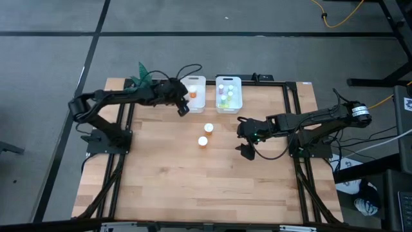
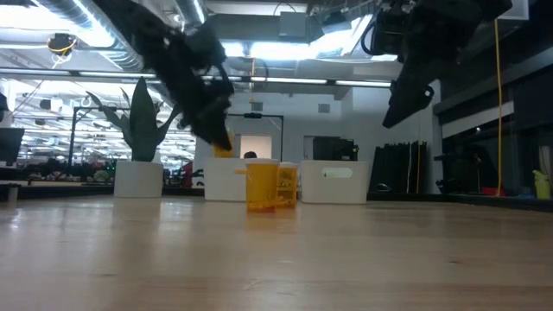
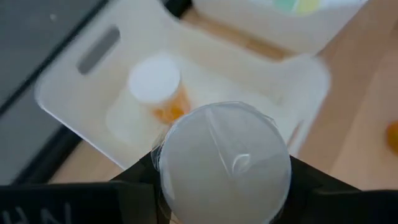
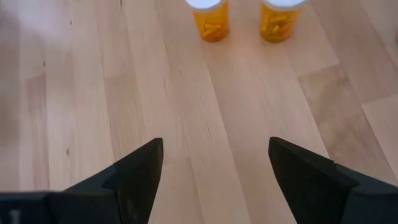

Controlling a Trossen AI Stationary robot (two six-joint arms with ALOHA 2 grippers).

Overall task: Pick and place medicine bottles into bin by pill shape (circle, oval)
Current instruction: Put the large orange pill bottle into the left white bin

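Pinched in the left gripper (image 3: 221,180) jaws, a white-capped bottle (image 3: 221,163) hangs over the left bin (image 1: 195,92), where another bottle (image 3: 158,87) lies. Spread wide, the right gripper (image 4: 214,165) jaws face two orange bottles (image 1: 205,135) on the table (image 1: 193,180).

two orange bottles (image 1: 205,135) on the table, two white bins (image 1: 194,92), one potted plant (image 1: 141,73), two arms (image 1: 122,98)

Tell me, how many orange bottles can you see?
4. Two orange bottles stand on the bare table, one just behind the other. One lies in the left bin. One is held by the left tool above that bin. More may be hidden.
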